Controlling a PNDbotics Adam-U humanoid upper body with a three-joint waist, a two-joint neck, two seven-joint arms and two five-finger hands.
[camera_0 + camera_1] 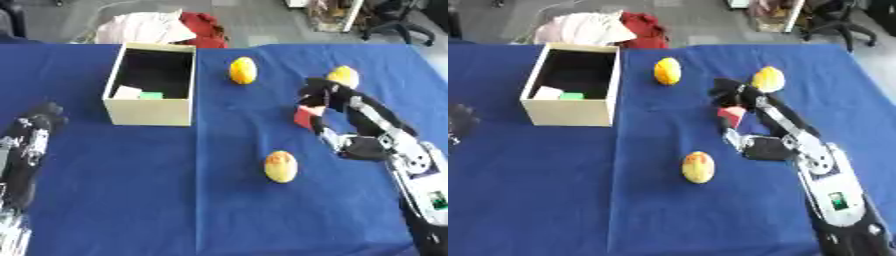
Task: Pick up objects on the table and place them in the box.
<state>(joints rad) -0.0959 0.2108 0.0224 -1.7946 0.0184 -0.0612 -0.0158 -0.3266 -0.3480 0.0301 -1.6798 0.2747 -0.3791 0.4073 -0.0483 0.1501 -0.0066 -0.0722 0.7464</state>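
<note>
above a red block (731,114) on the blue desk (131,190), right hand (325,100), left hand (39,122) idle at the left edge, fingers unclear

I note three yellow-orange egg-shaped fruits: one (243,70) just right of the box (149,112), one (344,76) far right, one (281,166) alone, nearer me. The open cream box holds a white piece (128,92) and a green piece (152,95). A red block (731,116) sits below my right hand (750,102).
</note>
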